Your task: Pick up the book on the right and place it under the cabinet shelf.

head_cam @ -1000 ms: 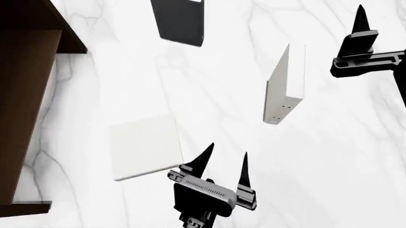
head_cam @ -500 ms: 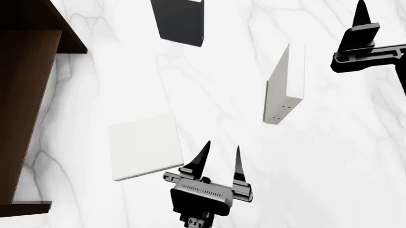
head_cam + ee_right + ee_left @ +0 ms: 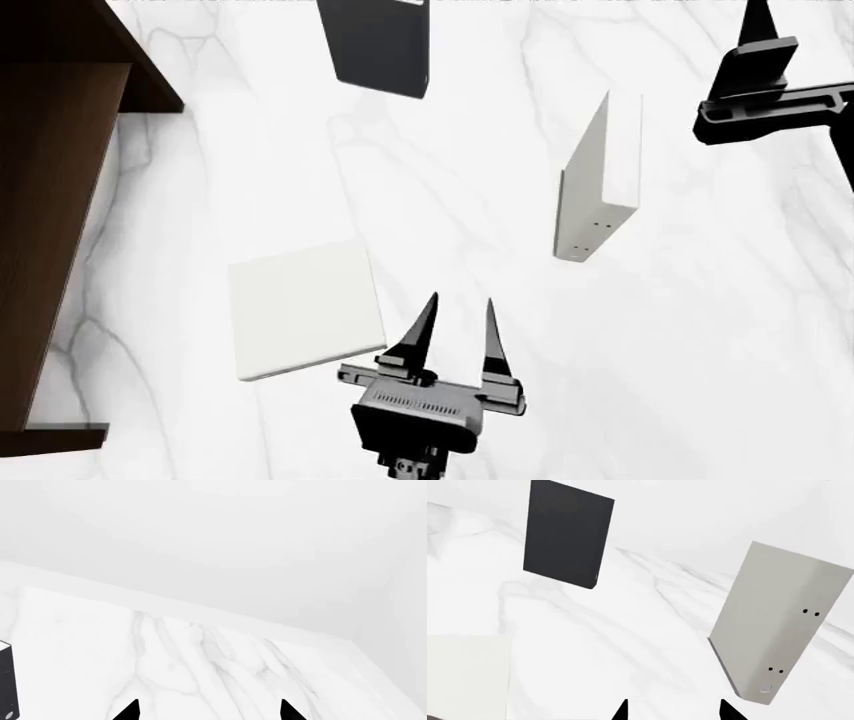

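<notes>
A: Item 1, the book (image 3: 304, 312)?
B: Standing on edge on the bench, away from the cabinet shelf (image 3: 54, 200), ungrasped.
A: Claws?
B: Left claw (image 3: 454, 325) spread, empty, beside it; right claw (image 3: 210, 711) spread, empty, parked clear.

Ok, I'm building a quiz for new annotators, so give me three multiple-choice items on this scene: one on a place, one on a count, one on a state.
1. Where is the cabinet shelf in the head view? A: left edge. B: right edge. C: centre.
2. How many books show in the head view? A: two. B: three. C: five.
3. How is the dotted-spine book posed? A: lying flat. B: standing on edge. C: leaning on the cabinet.

1 A: its brown panels fill the left edge.
2 B: dark book, dotted-spine book, plain off-white book.
3 B: it stands on the table, spine facing the camera.
</notes>
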Controlling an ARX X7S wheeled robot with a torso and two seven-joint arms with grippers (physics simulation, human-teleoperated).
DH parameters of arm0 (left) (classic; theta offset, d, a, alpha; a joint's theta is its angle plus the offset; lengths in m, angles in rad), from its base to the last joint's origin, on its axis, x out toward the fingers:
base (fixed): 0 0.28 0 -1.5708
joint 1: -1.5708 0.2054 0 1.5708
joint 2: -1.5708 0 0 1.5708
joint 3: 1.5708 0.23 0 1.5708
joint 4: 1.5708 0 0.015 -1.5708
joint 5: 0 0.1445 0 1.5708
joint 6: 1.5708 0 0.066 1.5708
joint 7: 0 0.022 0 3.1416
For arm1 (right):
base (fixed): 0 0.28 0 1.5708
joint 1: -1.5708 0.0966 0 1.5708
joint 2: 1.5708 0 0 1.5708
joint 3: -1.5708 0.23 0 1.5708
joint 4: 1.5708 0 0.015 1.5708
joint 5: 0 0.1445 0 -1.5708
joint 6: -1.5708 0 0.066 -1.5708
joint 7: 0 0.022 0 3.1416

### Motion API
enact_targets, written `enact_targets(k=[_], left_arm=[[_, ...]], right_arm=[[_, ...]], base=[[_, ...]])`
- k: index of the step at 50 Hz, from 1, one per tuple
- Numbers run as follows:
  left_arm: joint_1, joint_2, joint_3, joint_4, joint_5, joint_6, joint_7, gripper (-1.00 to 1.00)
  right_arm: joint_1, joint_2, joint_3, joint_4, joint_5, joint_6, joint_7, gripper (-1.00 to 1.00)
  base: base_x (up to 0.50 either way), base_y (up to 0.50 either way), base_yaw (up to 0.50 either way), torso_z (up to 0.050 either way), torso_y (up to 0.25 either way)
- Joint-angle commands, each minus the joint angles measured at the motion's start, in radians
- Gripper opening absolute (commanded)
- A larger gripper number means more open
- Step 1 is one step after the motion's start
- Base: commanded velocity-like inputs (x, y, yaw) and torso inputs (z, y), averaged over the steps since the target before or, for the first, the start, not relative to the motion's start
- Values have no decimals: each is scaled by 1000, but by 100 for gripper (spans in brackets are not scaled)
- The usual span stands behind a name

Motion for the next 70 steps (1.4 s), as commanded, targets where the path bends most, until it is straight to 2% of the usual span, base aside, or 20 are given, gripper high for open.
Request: enact_targets(k=[1, 19, 52, 70], left_arm=[[-20, -27, -41, -187, -413, -7, 120, 100], [-31, -53, -57, -204, -381, 0, 3, 100], [-16, -113, -101, -187, -403, 30, -74, 100], [-28, -104, -136, -252, -398, 83, -103, 100]], right_arm=[[4, 0, 3, -3, 6, -2, 0, 100], [1, -4, 3, -1, 2, -2, 2, 100], [10, -10, 1, -9, 11, 13, 4, 100], [-5, -8, 1, -8, 10, 7, 3, 100]], base=[[0, 0, 0, -11, -9], [5, 0, -1, -5, -7], [2, 1, 1, -4, -7], [0, 1, 2, -3, -6]])
